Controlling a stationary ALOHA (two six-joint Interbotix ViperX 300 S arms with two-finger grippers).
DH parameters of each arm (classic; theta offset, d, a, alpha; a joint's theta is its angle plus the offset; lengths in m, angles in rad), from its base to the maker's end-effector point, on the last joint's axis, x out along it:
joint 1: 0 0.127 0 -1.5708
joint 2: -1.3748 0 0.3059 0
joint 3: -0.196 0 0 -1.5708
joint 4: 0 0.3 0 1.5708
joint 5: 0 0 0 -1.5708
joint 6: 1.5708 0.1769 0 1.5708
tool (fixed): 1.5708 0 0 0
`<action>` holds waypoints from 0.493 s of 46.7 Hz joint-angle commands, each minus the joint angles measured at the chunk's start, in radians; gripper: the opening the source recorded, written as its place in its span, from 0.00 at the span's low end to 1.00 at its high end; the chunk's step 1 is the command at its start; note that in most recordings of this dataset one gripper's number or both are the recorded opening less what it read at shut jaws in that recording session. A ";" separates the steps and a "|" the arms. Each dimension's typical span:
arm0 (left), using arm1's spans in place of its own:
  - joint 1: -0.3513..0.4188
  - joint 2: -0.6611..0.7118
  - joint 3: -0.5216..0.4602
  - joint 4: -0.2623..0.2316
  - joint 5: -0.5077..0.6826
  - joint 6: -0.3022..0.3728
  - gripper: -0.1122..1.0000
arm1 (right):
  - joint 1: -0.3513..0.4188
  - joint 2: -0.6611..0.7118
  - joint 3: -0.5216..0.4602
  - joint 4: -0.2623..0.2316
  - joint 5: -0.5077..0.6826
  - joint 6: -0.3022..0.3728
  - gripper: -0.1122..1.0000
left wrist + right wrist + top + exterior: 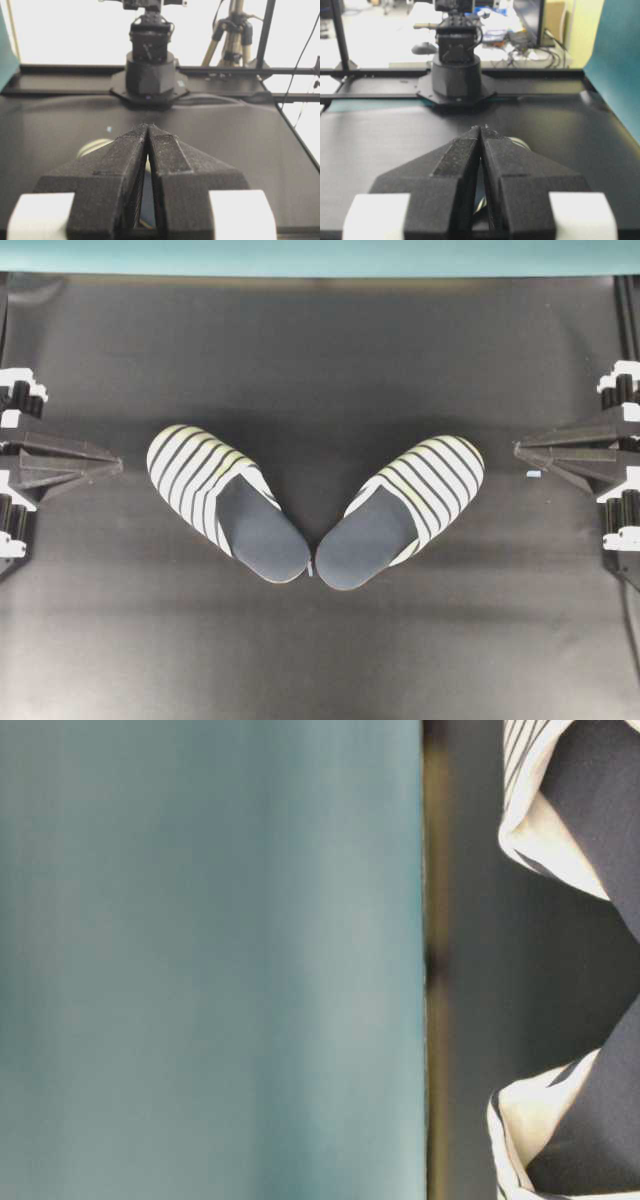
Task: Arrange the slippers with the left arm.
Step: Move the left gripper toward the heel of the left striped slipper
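Two striped slippers lie on the black table in a V, heels nearly touching at the front centre, toes splayed outward. The left slipper (222, 500) points up-left, the right slipper (405, 508) up-right. My left gripper (118, 466) is shut and empty at the left edge, a short way from the left slipper's toe. My right gripper (518, 448) is shut and empty at the right edge. In the left wrist view the shut gripper (148, 127) hides most of a slipper (92, 146). In the right wrist view the shut gripper (482, 128) hides a slipper (520, 143).
A teal backdrop (320, 255) runs along the table's far edge. A small pale blue mark (533, 473) lies on the table near the right gripper. The table-level view shows the backdrop and the slippers' openings (570, 810) close up.
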 commanded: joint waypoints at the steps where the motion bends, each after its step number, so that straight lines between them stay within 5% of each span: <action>1: -0.020 0.048 -0.035 0.040 0.057 -0.044 0.15 | 0.003 0.006 -0.018 0.002 -0.006 -0.002 0.13; 17: 0.032 0.219 -0.190 0.041 0.371 -0.140 0.10 | 0.009 0.002 -0.011 0.006 0.124 0.009 0.11; 23: 0.066 0.319 -0.253 0.041 0.476 -0.255 0.10 | 0.014 -0.003 -0.011 0.006 0.129 0.015 0.11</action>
